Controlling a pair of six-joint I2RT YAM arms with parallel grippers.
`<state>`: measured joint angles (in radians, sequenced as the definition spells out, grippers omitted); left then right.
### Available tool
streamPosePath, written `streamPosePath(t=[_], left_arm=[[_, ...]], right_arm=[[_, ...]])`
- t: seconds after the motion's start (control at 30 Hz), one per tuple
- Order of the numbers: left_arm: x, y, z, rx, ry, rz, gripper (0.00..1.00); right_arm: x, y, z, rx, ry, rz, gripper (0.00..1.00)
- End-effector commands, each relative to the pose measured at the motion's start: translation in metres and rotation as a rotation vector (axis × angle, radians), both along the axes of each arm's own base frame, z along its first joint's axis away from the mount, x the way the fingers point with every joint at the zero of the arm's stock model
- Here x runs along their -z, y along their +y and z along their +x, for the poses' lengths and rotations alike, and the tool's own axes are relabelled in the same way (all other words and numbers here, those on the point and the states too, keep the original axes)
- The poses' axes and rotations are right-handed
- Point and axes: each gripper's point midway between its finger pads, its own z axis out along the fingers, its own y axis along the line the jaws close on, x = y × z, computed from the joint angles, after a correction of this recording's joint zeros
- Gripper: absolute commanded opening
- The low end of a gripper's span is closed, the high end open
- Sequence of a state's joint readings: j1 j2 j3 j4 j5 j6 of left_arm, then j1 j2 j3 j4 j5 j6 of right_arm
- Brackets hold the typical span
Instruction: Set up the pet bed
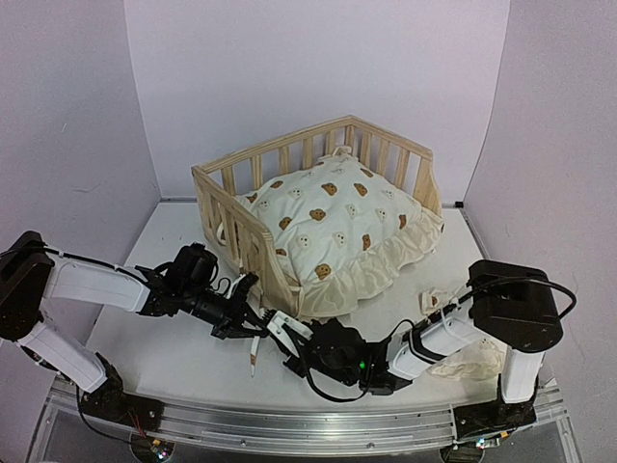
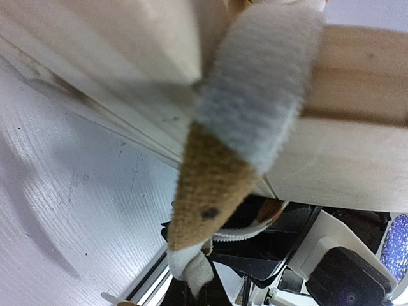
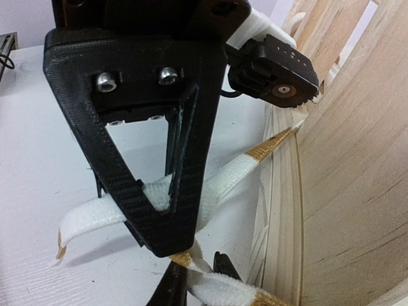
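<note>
The pine pet bed [image 1: 241,185] stands mid-table with a cream bear-print cushion [image 1: 333,227] lying in it and spilling over the open front. Both grippers meet at the bed's front left corner post. My left gripper [image 1: 251,323] is shut on a white and tan tie [image 2: 248,95] that runs along the wood [image 2: 357,159] into its jaws [image 2: 194,290]. In the right wrist view the left gripper's black finger [image 3: 127,146] pinches that tie [image 3: 236,172]. Just below, my right gripper [image 3: 201,277] is part open around a second stretch of tie [image 3: 236,296] beside the bed's plank [image 3: 357,191].
A small bear-print cream piece [image 1: 436,301] lies on the white table by the right arm's elbow, and more cream fabric [image 1: 479,361] sits under that arm. A loose tie end [image 1: 254,355] hangs toward the near edge. White walls enclose the table.
</note>
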<state>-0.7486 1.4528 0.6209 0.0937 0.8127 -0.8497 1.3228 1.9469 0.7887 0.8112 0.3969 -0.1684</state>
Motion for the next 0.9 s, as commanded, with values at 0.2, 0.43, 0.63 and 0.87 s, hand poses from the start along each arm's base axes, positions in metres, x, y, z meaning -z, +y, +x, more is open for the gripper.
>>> streamPosePath(t=[0.2,0.43,0.63,0.87], left_arm=[[-0.016,-0.008,0.008,0.018,-0.019,-0.030,0.00],[-0.016,-0.008,0.008,0.018,-0.019,-0.029,0.00],[-0.017,-0.001,0.007,0.008,-0.073,-0.028,0.34],[-0.023,0.014,-0.003,-0.027,-0.208,-0.067,0.65]], right_arm=[[-0.014,0.002,0.007,0.031,-0.068,-0.024,0.26],[-0.017,0.002,0.008,0.048,-0.064,-0.006,0.04],[-0.023,0.004,0.004,0.034,-0.033,0.034,0.00],[-0.029,0.007,0.002,0.025,-0.013,0.071,0.00]])
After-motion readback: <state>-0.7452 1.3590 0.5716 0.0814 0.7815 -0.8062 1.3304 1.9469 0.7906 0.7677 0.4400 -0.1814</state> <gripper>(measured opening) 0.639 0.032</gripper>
